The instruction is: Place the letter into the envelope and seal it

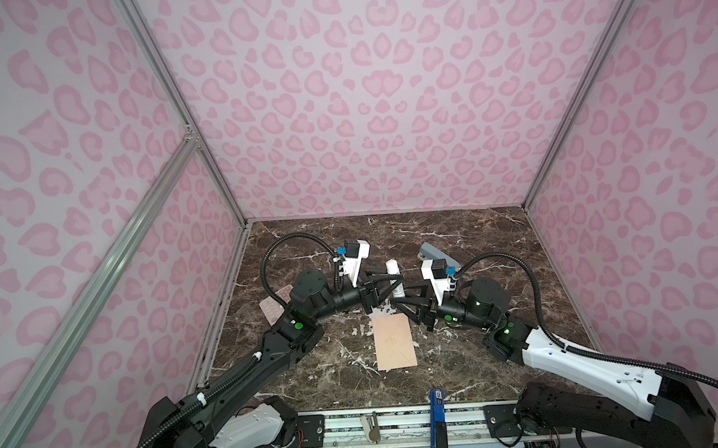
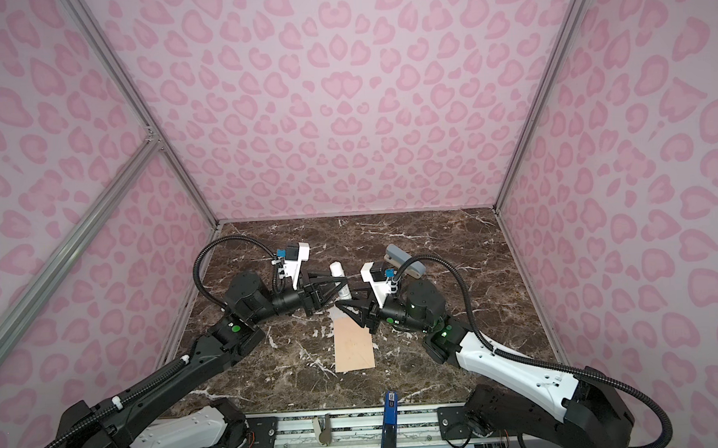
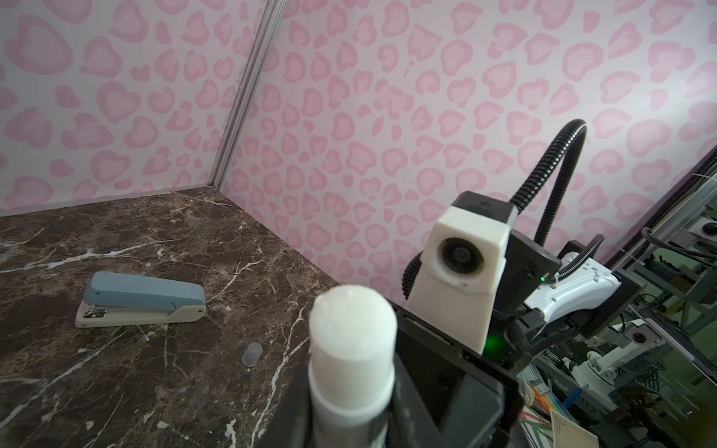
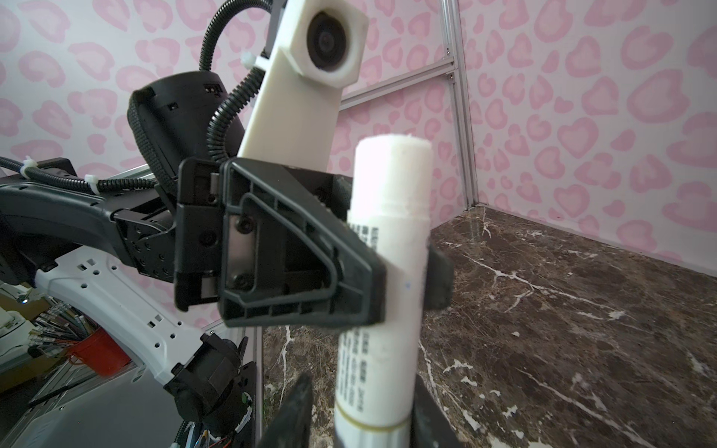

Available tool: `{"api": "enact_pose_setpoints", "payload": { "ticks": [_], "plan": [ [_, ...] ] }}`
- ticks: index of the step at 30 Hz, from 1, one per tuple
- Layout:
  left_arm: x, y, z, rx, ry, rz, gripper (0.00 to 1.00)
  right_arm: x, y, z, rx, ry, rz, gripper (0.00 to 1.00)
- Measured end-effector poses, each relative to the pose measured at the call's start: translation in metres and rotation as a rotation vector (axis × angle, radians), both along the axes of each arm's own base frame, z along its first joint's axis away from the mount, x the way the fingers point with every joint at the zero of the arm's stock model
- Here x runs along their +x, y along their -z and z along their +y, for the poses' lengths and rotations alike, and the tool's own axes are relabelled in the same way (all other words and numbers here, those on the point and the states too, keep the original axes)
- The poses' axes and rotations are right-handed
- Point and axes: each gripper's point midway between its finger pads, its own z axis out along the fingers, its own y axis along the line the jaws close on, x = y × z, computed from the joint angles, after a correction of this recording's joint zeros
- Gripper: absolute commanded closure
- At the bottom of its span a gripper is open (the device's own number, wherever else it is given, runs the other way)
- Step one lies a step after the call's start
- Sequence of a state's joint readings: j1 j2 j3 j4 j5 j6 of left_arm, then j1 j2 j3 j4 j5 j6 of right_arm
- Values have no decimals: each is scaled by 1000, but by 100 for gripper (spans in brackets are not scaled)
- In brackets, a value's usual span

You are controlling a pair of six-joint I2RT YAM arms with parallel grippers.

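The envelope (image 1: pixel 394 342) lies flat at the middle of the worktop (image 1: pixel 475 249), its long axis running near-to-far and a little slanted. The left pincer (image 4: pixel 403 283) clamps an upright glue stick (image 4: pixel 392 186). The right pincer (image 4: pixel 361 411) stands apart around the base of the stick. The label (image 4: pixel 359 349) is too blurred to read.

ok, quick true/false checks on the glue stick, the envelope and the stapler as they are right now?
1. The left gripper is shut on the white cylindrical glue stick. True.
2. The glue stick's cap is on. False: its white glue end is bare.
3. The flat peach-orange paper envelope is held in the air. False: it lies flat on the brown marble table, in neither gripper.
4. The blue-grey and cream stapler lies on the table, ungripped. True.
5. The right gripper has its jaws either side of the glue stick's base. True.
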State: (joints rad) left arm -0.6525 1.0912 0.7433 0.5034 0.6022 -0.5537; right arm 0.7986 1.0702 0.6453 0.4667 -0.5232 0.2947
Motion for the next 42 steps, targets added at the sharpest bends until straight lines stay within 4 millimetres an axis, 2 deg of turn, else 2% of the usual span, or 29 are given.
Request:
{"api": "enact_pose_setpoints", "payload": {
  "ticks": [5, 16, 24, 33, 37, 42],
  "plan": [
    [1, 0, 1, -1, -3, -1, 84, 1, 3, 0, -18, 4, 4, 73],
    [2, 6, 0, -3, -6, 7, 84, 3, 8, -1, -39, 21, 23, 76],
    [8, 16, 8, -7, -74, 26, 85, 5, 14, 5, -102, 75, 14, 76],
    [21, 26, 23, -9, -264, 44, 86, 14, 21, 19, -266, 326, -101, 76],
    [27, 24, 26, -21, -334, 41, 86, 16, 18, 24, -337, 474, -176, 76],
    [32, 25, 29, -22, -396, 48, 87, 15, 21, 29, -416, 598, -244, 72]
  ]
}}
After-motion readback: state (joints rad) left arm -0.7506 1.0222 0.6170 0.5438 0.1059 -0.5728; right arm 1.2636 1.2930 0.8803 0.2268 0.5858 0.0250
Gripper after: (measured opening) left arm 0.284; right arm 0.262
